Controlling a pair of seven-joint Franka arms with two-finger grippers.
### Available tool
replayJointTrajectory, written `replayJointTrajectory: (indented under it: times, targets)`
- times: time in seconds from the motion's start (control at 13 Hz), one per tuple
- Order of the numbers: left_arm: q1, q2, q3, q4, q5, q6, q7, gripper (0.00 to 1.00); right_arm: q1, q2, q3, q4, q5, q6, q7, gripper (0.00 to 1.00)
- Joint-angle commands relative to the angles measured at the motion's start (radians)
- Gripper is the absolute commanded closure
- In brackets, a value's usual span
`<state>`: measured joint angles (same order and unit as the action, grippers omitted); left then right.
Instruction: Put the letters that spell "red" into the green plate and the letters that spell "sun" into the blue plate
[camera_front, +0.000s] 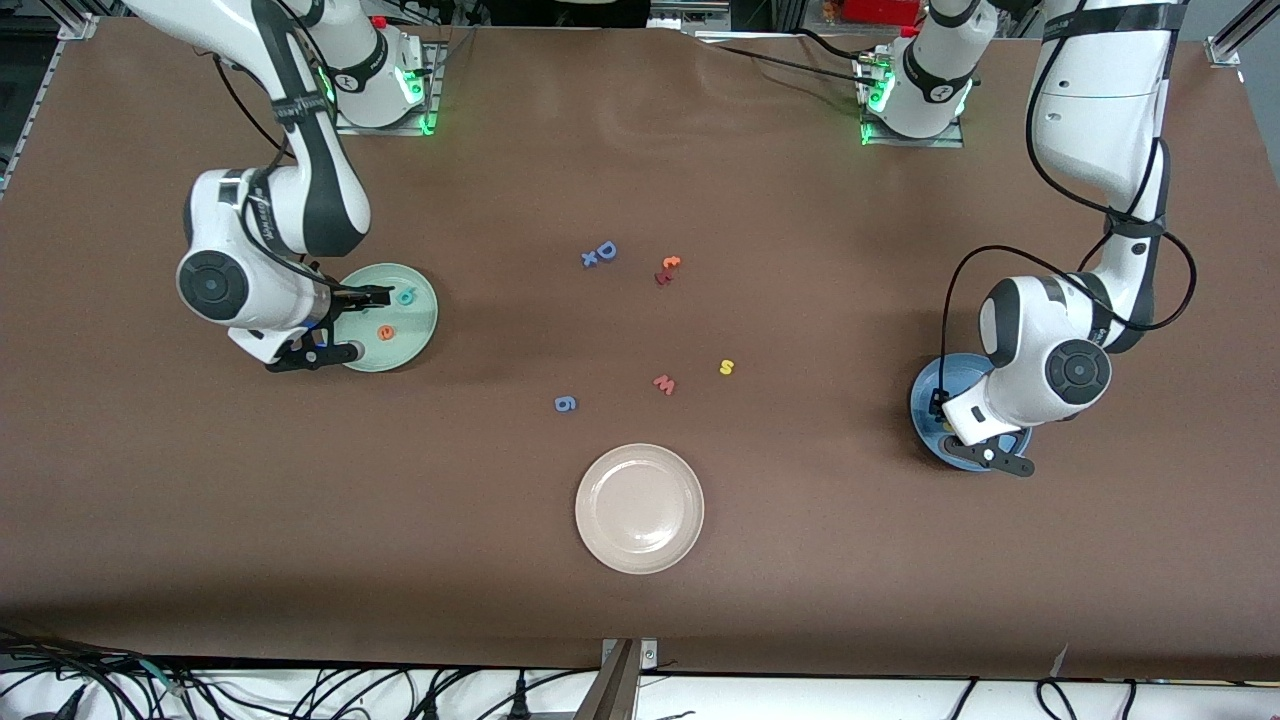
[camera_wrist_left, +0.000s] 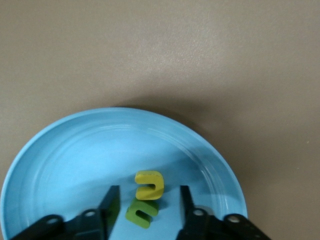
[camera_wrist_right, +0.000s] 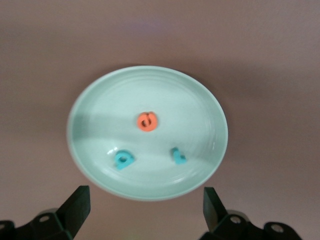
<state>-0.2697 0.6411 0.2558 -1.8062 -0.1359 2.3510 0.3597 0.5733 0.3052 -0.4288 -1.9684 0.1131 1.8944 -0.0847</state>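
Observation:
The green plate (camera_front: 418, 335) (camera_wrist_right: 105, 105) lies toward the right arm's end of the table. It holds an orange "e" (camera_wrist_right: 148, 121) (camera_front: 385, 332), a teal "d" (camera_wrist_right: 123, 159) (camera_front: 405, 296) and a small teal "r" (camera_wrist_right: 178, 156). My right gripper (camera_wrist_right: 146, 202) (camera_front: 355, 323) hovers over that plate, open and holding nothing. The blue plate (camera_front: 935, 385) (camera_wrist_left: 75, 155) lies toward the left arm's end. In it a yellow "u"/"n" letter (camera_wrist_left: 149, 185) and a green one (camera_wrist_left: 142, 211) lie side by side. My left gripper (camera_wrist_left: 148, 207) (camera_front: 985, 452) is low over them, open, with the green letter loose between its fingers. The yellow "s" (camera_front: 727, 367) lies on the table.
A cream-white plate (camera_front: 639, 507) sits mid-table, nearest the front camera. Loose letters lie around the middle: a red "w" (camera_front: 664, 384), a blue "6" (camera_front: 565, 403), a blue "D" (camera_front: 606, 250) with a small "x" (camera_front: 590, 259), and an orange and red pair (camera_front: 668, 270).

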Motion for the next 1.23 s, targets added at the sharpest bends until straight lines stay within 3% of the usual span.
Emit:
replayJointTrajectory:
  times: [0.0,0.23,0.39,0.62,0.77,0.93,1.0,1.16]
  targets:
    - [-0.003,-0.060,-0.010,0.001,-0.019,-0.051,0.006,0.00,0.002,0.003,-0.008,0.191,0.005,-0.231,-0.004,0.00]
    - [-0.038,-0.098,-0.046,0.001,-0.157,-0.140,-0.152,0.00,-0.001,-0.001,-0.048,0.388,0.010,-0.437,-0.003,0.00]
    - [-0.098,-0.112,-0.047,-0.001,-0.166,-0.180,-0.325,0.00,-0.009,-0.003,-0.053,0.508,0.010,-0.532,-0.007,0.00]
    - [-0.201,-0.106,-0.061,-0.002,-0.182,-0.180,-0.644,0.00,-0.093,-0.058,-0.007,0.516,0.016,-0.500,-0.023,0.00]
    - [-0.264,-0.103,-0.069,0.005,-0.183,-0.177,-0.700,0.00,-0.157,-0.107,0.059,0.496,-0.039,-0.445,-0.017,0.00]
    - [-0.322,-0.090,-0.070,0.016,-0.171,-0.167,-0.696,0.00,-0.298,-0.164,0.229,0.484,-0.111,-0.391,-0.015,0.00]
    - [-0.342,-0.087,-0.072,0.016,-0.163,-0.153,-0.683,0.00,-0.356,-0.204,0.286,0.453,-0.113,-0.367,-0.010,0.00]
    - [-0.367,-0.071,-0.085,0.016,-0.104,-0.101,-0.609,0.01,-0.453,-0.337,0.350,0.296,-0.113,-0.362,-0.007,0.00]
